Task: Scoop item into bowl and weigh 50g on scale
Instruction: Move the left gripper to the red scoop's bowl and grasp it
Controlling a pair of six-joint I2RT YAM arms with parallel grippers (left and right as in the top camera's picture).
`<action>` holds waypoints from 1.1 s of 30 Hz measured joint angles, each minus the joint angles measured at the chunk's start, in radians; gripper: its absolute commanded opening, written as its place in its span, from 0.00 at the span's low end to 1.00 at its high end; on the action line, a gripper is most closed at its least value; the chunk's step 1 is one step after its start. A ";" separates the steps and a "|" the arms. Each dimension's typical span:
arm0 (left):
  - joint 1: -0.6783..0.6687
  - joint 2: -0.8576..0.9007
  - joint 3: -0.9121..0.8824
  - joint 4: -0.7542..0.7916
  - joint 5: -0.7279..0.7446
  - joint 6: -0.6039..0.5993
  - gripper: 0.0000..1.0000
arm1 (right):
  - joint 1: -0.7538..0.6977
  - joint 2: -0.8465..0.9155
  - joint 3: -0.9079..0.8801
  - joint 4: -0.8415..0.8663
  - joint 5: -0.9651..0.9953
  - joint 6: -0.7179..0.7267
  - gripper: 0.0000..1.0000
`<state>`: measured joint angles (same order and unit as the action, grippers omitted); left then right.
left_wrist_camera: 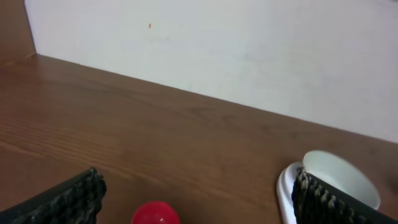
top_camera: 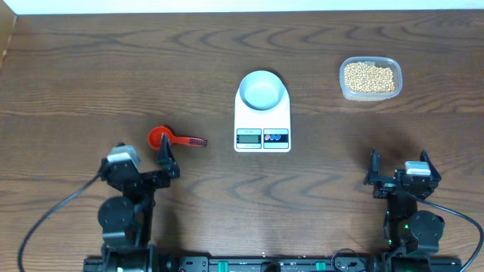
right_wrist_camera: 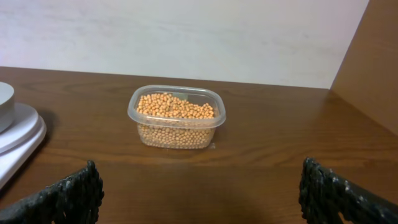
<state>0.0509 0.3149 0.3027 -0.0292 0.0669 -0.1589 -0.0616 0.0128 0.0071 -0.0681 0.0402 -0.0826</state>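
Beans (top_camera: 370, 77), small, round and tan-yellow, fill a clear, round-cornered plastic tub (top_camera: 370, 97) at two o'clock on the dark wood-grain table (top_camera: 91, 75), with none yet scooped out. At the table's centre, the pale blue-white bowl (top_camera: 263, 91), thick-rimmed and empty, sits on the twelve o'clock end of the flat white scale (top_camera: 262, 137), whose grey display and two round buttons face six o'clock. A red plastic scoop (top_camera: 178, 140) lies flat at nine o'clock of the scale, its round cup at nine o'clock and its slim handle pointing to three. The left gripper (top_camera: 169, 157) is moving just at six o'clock of the scoop, jaws spread wide and holding nothing; the right gripper (top_camera: 399, 160), at six o'clock of the tub and well apart from it, is likewise wide open and empty, its ribbed black pads (right_wrist_camera: 68, 196) framing the beans. By all appearances the job stands at its first step: the next move likely calls for the left arm to pinch the thin handle squarely, since smooth, hard beans roll readily off a tilted scoop.
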 measured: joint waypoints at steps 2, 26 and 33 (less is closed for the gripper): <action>0.000 0.063 0.056 -0.024 -0.003 -0.030 0.98 | 0.000 0.000 0.000 0.000 0.001 0.000 0.99; 0.000 0.618 0.564 -0.427 0.009 -0.211 0.98 | 0.000 0.000 0.000 0.000 0.001 0.000 0.99; 0.000 0.642 0.564 -0.427 0.009 -0.211 0.98 | 0.000 0.000 0.000 0.000 0.001 0.000 0.99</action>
<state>0.0509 0.9565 0.8665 -0.4564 0.0761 -0.3702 -0.0616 0.0128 0.0071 -0.0677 0.0414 -0.0826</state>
